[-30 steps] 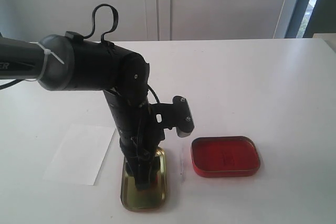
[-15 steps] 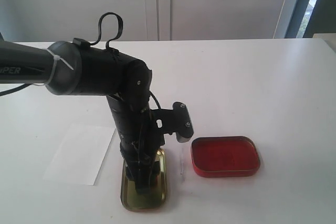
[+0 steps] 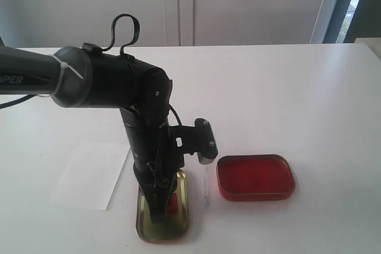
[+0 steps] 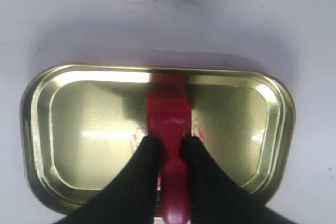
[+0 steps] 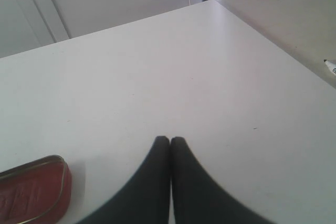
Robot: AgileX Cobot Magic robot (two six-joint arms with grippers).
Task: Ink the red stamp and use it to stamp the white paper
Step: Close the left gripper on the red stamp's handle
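Note:
The red stamp [image 4: 168, 114] stands in the gold tin lid [image 4: 79, 124], with its knobbed handle between my left gripper's fingers. My left gripper [image 4: 169, 142] is shut on the handle, one black finger pressing each side. In the exterior view the left gripper [image 3: 162, 206] points straight down into the lid [image 3: 146, 230], and a bit of the red stamp [image 3: 172, 202] shows beside it. The white paper [image 3: 92, 173] lies flat just left of the lid. My right gripper [image 5: 169, 139] is shut and empty above bare table, out of the exterior view.
The open red ink tin [image 3: 256, 176] sits right of the lid; its corner [image 5: 29, 190] shows in the right wrist view. A black marker tip [image 5: 329, 65] lies on a neighbouring surface. The left arm's camera bracket [image 3: 202, 140] juts out toward the tin.
My left arm dropped a little into the lid and its fingers closed onto the stamp's handle. The paper and ink tin stayed put, but the lid slid slightly.

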